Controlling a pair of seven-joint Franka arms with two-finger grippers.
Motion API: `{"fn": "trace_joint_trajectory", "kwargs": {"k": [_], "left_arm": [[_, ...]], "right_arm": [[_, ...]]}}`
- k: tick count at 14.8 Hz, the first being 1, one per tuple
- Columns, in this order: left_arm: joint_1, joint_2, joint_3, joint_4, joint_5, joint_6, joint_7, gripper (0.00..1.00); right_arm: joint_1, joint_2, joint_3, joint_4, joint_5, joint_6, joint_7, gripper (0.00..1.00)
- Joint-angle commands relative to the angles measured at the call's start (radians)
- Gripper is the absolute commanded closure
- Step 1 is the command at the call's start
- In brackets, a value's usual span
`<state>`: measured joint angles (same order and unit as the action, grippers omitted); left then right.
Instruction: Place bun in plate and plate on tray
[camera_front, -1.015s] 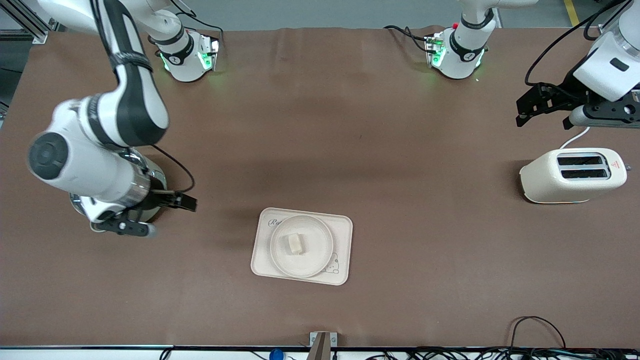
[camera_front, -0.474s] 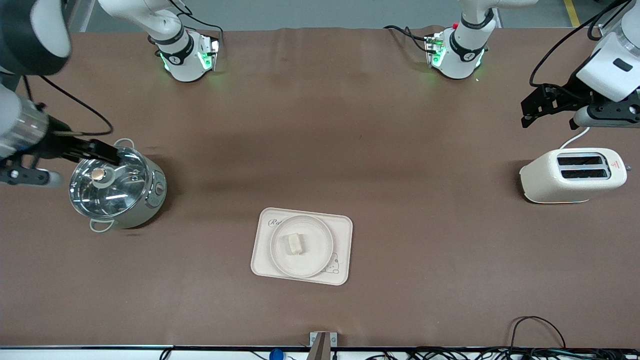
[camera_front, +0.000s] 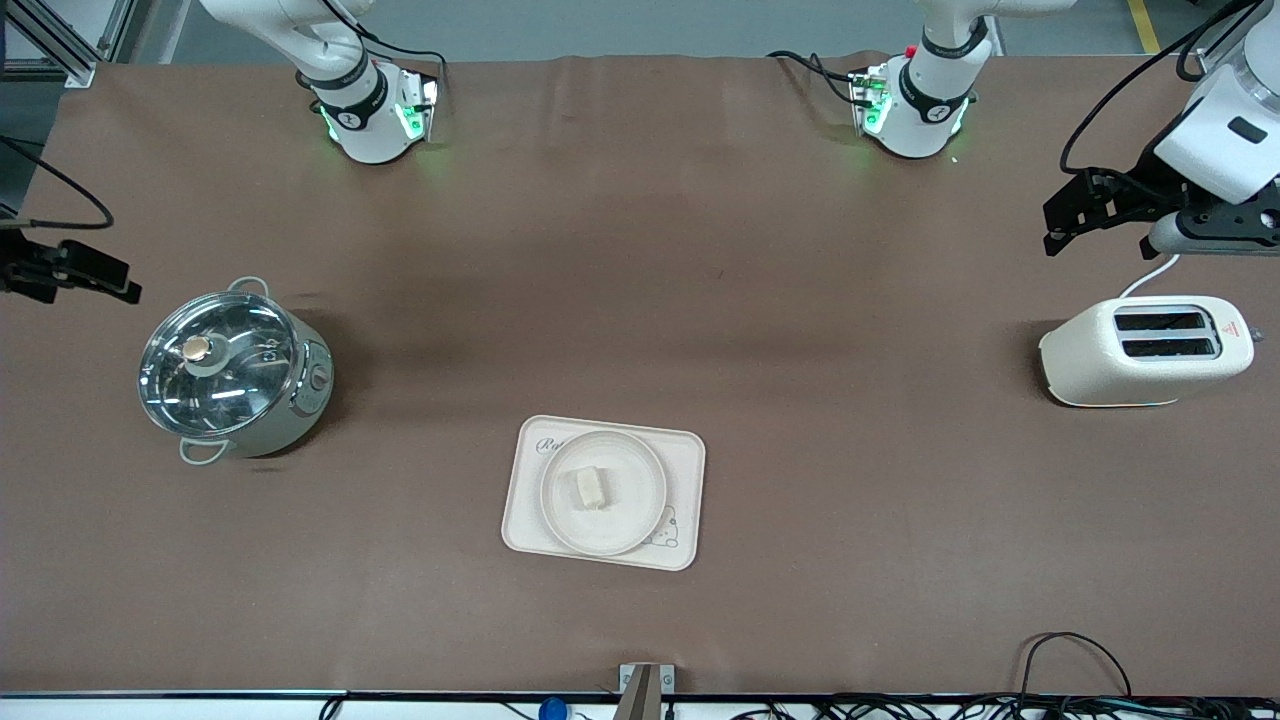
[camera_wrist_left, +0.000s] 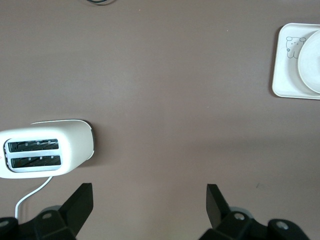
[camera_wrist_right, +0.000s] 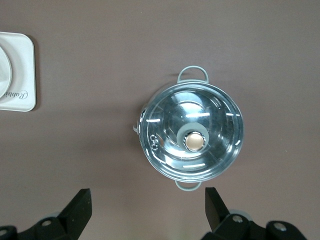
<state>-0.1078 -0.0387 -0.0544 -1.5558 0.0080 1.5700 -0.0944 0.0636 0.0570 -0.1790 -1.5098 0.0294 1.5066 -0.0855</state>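
The small pale bun (camera_front: 590, 487) lies on the round cream plate (camera_front: 640, 470). The plate sits on the cream tray (camera_front: 686, 452), near the table's middle. My left gripper (camera_front: 1062, 218) is open and empty, up over the table near the toaster, at the left arm's end. Its wrist view shows the open gripper (camera_wrist_left: 147, 200), the tray's rabbit corner (camera_wrist_left: 287, 75) and part of the plate (camera_wrist_left: 312, 57). My right gripper (camera_front: 105, 278) is open and empty over the table's right-arm end, near the pot. Its wrist view shows the open gripper (camera_wrist_right: 147, 200) and a tray corner (camera_wrist_right: 22, 75).
A cream toaster (camera_front: 1145, 350) stands at the left arm's end and shows in the left wrist view (camera_wrist_left: 47, 150). A steel pot with a glass lid (camera_front: 232, 375) stands at the right arm's end and shows in the right wrist view (camera_wrist_right: 192, 137). Cables lie along the front edge.
My right arm has swung away from above the pot toward the table's right-arm end, uncovering the pot. My left gripper has barely shifted. Bun, plate and tray have not moved.
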Motion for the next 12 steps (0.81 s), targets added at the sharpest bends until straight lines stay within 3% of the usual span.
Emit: {"fn": "trace_joint_trajectory", "kwargs": {"k": [1, 3, 12], "left_arm": [[0.002, 0.003, 0.002, 0.014, 0.007, -0.002, 0.021, 0.0], [0.002, 0.003, 0.004, 0.014, 0.006, -0.002, 0.022, 0.0], [0.004, 0.003, 0.005, 0.016, 0.007, -0.002, 0.021, 0.0]], "right_arm": [[-0.027, -0.118, 0.061, -0.125, -0.035, 0.022, 0.006, 0.0], [-0.05, -0.16, 0.085, -0.206, -0.036, 0.099, 0.006, 0.0], [-0.037, -0.152, 0.082, -0.205, -0.036, 0.089, -0.003, 0.0]]}}
